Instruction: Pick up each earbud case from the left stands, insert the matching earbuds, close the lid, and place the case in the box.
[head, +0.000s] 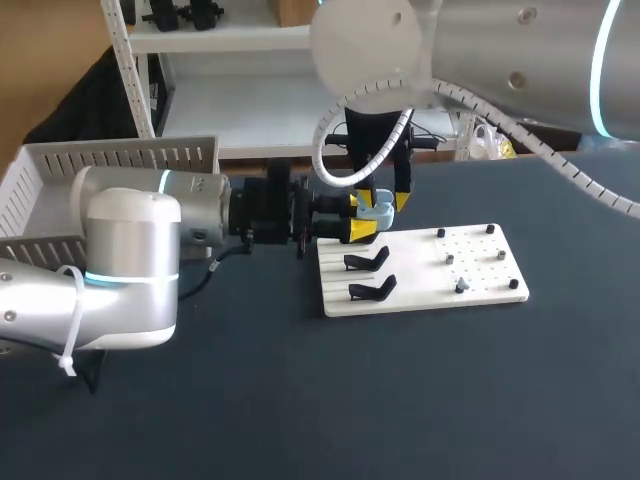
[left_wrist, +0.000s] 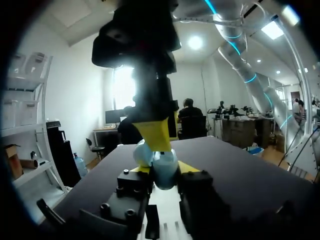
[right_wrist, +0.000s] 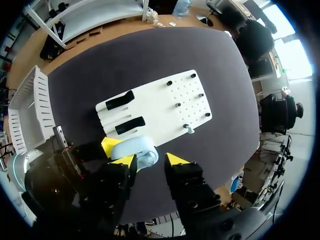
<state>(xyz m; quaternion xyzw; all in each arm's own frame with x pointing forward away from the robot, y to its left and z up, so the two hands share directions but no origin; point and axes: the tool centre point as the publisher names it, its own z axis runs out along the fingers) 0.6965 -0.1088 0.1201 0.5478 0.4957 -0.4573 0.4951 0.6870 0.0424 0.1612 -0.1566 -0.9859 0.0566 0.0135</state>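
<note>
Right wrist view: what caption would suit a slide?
Left gripper holds a pale blue earbud case near the white board, right gripper open over it.

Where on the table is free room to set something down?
Bare: the dark table on the near side of the white board and to its right. Crowded: the board's rear left corner, where the left hand and right hand meet at the blue case.

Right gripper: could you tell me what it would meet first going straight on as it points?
Probably the earbud case in the left gripper, just ahead of the right gripper; the white board lies beyond.
</note>
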